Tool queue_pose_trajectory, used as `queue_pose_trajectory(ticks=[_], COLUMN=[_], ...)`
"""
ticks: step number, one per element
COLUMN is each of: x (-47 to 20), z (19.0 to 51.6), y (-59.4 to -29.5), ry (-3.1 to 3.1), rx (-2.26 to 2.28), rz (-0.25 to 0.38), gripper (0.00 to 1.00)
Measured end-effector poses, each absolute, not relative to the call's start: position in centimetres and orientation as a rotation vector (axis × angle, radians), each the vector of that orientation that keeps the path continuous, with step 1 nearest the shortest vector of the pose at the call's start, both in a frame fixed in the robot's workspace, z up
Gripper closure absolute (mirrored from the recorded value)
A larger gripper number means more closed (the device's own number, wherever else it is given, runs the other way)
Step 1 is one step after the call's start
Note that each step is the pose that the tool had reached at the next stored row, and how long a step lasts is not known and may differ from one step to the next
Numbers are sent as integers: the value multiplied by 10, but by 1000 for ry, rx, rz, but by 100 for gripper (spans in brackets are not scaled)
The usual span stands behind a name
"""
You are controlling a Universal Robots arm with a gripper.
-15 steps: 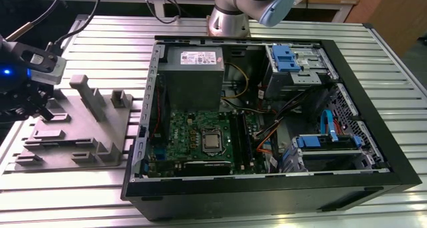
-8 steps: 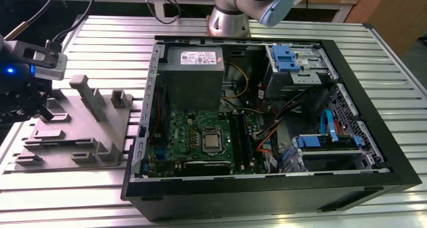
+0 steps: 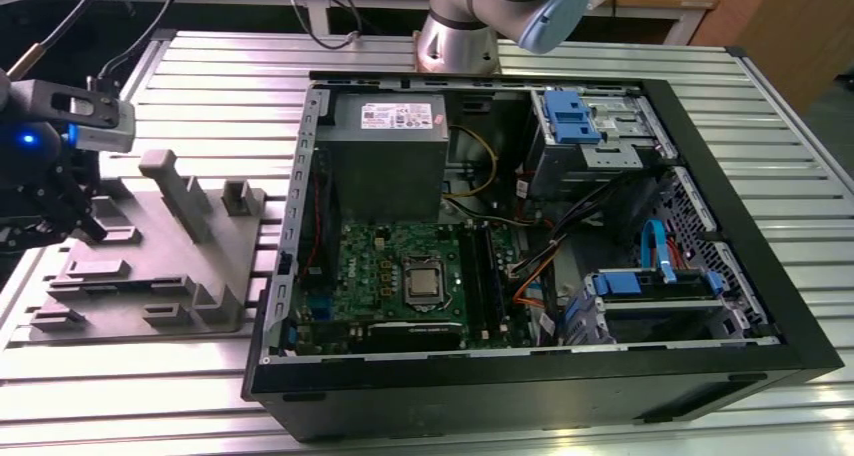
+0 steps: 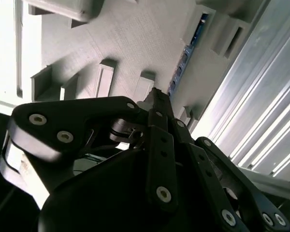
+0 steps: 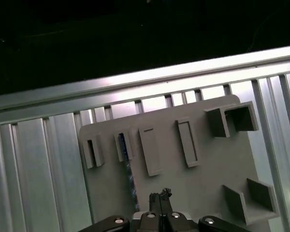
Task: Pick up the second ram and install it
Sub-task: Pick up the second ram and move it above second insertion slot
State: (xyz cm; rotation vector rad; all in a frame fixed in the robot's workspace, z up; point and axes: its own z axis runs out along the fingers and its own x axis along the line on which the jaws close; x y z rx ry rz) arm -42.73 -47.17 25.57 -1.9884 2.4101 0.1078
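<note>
Hovering gripper (image 5: 160,195), pressed together and empty, just beside second ram (image 5: 129,176), lying in grey tray (image 5: 208,159)

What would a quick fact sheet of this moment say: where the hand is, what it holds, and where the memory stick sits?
Hand: over the grey holder tray, shut, holding nothing
Second ram: standing on edge in a slot of the tray, close beside the hand, not gripped
Grey holder tray: on the slatted metal table, to the exterior view's left of the computer case
Computer case: lying open, green motherboard exposed
Task status: ram not yet picked up
</note>
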Motion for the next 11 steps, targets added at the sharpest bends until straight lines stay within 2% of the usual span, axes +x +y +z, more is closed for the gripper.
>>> queue_pose_trajectory(ticks=[11], x=[-427], z=[252], y=[-472], ry=[2217], rx=[-2212], rz=[109], gripper=[90])
